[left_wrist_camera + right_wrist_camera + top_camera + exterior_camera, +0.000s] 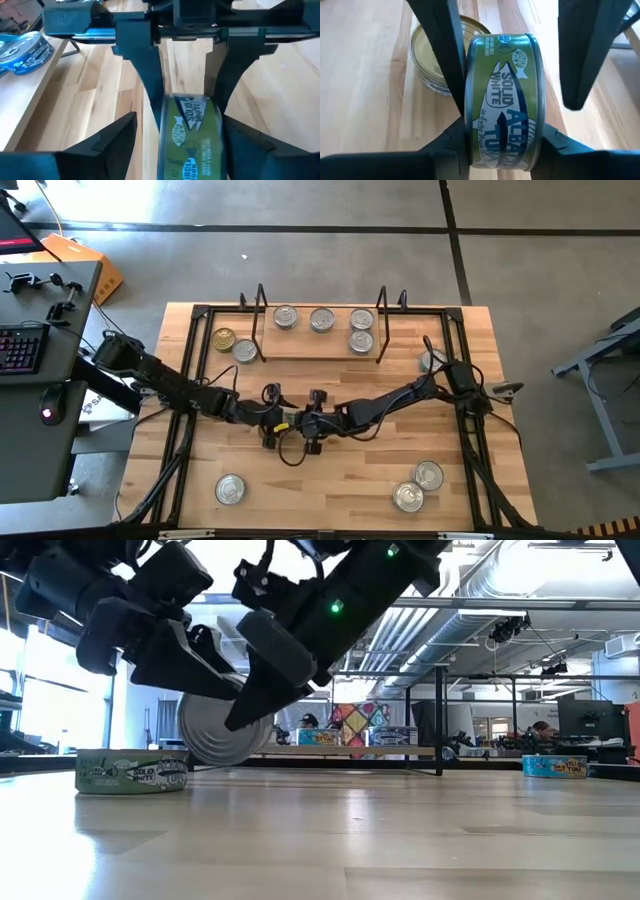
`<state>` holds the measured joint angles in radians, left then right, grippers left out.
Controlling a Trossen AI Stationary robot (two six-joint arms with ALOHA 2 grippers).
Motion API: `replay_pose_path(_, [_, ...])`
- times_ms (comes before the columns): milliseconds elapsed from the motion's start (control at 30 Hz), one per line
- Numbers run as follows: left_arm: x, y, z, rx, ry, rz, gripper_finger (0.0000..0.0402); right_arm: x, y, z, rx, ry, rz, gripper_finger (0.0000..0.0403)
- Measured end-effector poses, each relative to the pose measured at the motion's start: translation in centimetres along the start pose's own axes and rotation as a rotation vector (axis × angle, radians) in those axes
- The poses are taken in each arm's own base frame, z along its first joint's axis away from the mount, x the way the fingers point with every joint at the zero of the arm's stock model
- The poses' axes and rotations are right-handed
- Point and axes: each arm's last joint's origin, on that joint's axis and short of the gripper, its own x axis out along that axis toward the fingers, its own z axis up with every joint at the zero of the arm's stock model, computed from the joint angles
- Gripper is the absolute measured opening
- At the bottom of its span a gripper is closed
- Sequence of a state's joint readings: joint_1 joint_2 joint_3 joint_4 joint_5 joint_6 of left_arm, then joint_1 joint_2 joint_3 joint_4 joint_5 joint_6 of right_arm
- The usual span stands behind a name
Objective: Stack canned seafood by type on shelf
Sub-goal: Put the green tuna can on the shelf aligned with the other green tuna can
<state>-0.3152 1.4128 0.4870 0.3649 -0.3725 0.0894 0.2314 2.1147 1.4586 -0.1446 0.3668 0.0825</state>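
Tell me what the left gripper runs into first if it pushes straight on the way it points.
The green-labelled tuna can, standing on edge between the left gripper's open fingers. The right gripper is shut on that can from the opposite side, so it likely comes next. Depth is hard to judge.

Green label on the tin (pixel 502 100) gripped on edge, white lettering and a dark blue fish across it, silver rim. Behind it, a gold-lidded tin (pixel 431 55). Both pincers (pixel 292 423) dark, near black. Counter (pixel 330 480) is pale honey wood in a black frame. Silver lids along the light-wood shelf (pixel 318 348), one brass-coloured lid (pixel 224 338) at far left. Blue-labelled tin (pixel 22 50) too.
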Motion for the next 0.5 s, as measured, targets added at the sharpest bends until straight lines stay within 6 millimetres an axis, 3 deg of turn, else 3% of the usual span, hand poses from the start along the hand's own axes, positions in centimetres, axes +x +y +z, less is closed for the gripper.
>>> replay_pose_path(100, [0.0, 0.1, -0.1, 0.002, 0.008, 0.001, 0.0219, 0.0, -0.1, 0.0, -0.002, -0.002, 0.000, 0.0120])
replay_pose_path(200, [0.0, 0.0, -0.1, 0.004, 0.013, -0.014, 0.0168, 0.0, -0.1, 0.0, -0.022, -0.002, -0.002, 0.0121])
replay_pose_path(300, [0.0, -0.1, -0.4, 0.007, 0.035, -0.037, 0.0115, -0.1, 0.2, -0.1, -0.067, 0.006, 0.002, 0.0167])
replay_pose_path(400, [0.0, -0.1, -0.6, -0.004, 0.064, -0.035, 0.0117, -0.1, 0.2, -0.7, -0.054, 0.063, -0.007, 0.0217])
replay_pose_path(500, [-0.1, -0.2, -0.5, -0.012, 0.054, -0.029, 0.0117, -0.1, 0.3, -1.8, -0.026, 0.132, -0.032, 0.0237])
